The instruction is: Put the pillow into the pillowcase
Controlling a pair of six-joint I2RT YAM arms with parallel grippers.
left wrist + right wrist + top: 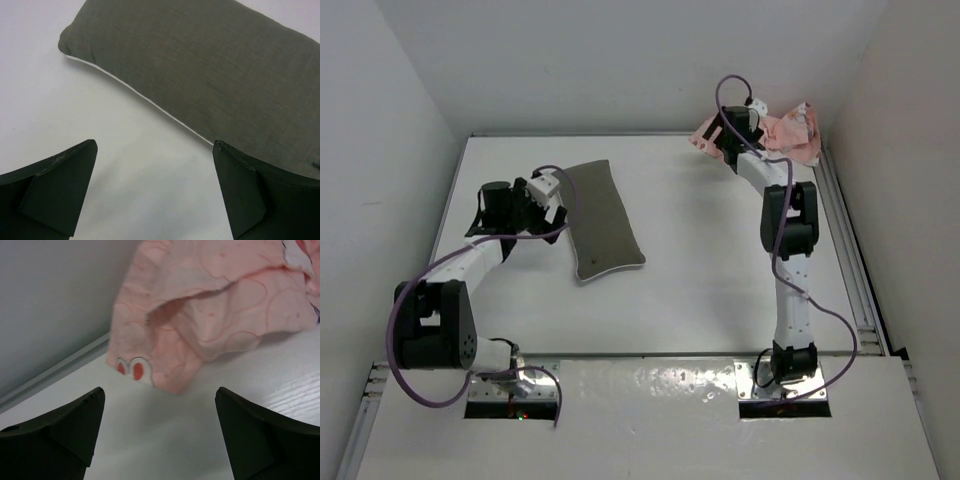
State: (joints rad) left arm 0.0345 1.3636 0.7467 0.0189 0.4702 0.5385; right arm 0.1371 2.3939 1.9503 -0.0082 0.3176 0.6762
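The olive-grey pillow lies flat on the white table, left of centre, its long side running away from the arms. In the left wrist view the pillow fills the upper right, showing its pale edge seam. My left gripper stands open at the pillow's left edge; the left gripper has only bare table between its fingers. The pink printed pillowcase sits crumpled in the far right corner. My right gripper is open beside its left end. The pillowcase lies just beyond the right gripper, untouched.
White walls enclose the table on the left, back and right. A metal rail runs along the right edge, and another rail follows the back wall next to the pillowcase. Purple cables loop off both arms.
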